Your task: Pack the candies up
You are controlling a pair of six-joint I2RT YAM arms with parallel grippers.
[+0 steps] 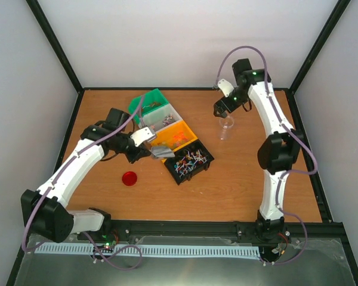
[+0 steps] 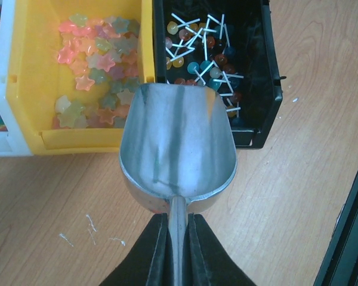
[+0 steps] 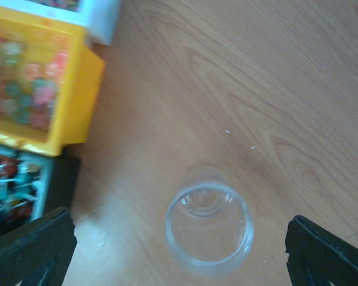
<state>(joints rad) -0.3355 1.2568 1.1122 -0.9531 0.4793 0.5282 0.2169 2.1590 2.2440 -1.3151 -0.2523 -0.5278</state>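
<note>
Holds empty scoop (image 2: 178, 149) in closed left gripper (image 2: 178, 238), candies (image 2: 98, 59) just ahead of scoop mouth along its axis. Holds right gripper (image 3: 179, 247) wide open, empty, well right of scoop.

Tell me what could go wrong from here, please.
1. The clear plastic cup stands unheld under the open right jaws; a nudge may tip it.
2. The empty metal scoop seems broader than that cup, so its load could spill.
3. In the black plastic bin, the stick lollipops may tangle.
</note>
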